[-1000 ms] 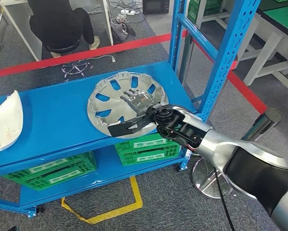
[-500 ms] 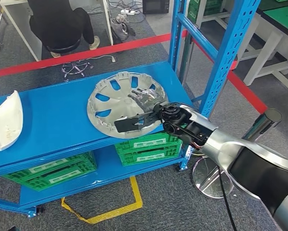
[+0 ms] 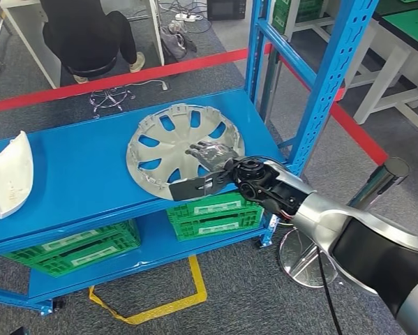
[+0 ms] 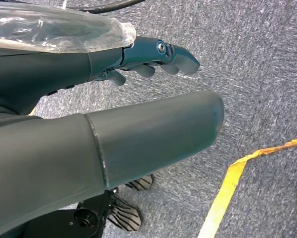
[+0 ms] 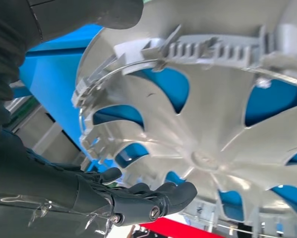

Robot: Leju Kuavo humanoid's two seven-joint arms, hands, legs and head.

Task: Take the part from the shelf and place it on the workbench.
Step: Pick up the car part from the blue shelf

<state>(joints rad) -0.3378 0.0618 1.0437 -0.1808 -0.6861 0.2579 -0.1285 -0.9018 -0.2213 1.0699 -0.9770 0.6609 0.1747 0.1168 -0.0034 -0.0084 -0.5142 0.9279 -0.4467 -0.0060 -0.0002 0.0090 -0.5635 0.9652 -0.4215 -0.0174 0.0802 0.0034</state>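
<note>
A blue shelf point(image 3: 91, 167) on blue uprights spans the head view, its lower level carrying two stacks of green crates point(image 3: 214, 215); behind it a red barrier belt point(image 3: 143, 73) crosses above grey carpet, and a person in black point(image 3: 88, 31) sits on a stool beyond; the part, a silver wheel cover point(image 3: 164, 143) with cut-out openings, lies flat on the upper level toward its right end, its near rim at the shelf's front edge; a white curved shell point(image 3: 10, 174) lies well apart at the left end; the silver right arm reaches in from the right, and the right hand point(image 3: 209, 157) sits over the near right portion of the cover, fingers spread and extended, holding nothing; whether the fingers touch it I cannot tell; the left hand point(image 4: 154, 54) hangs above carpet beside a strip of yellow tape point(image 4: 244, 183), fingers straight, empty.
</note>
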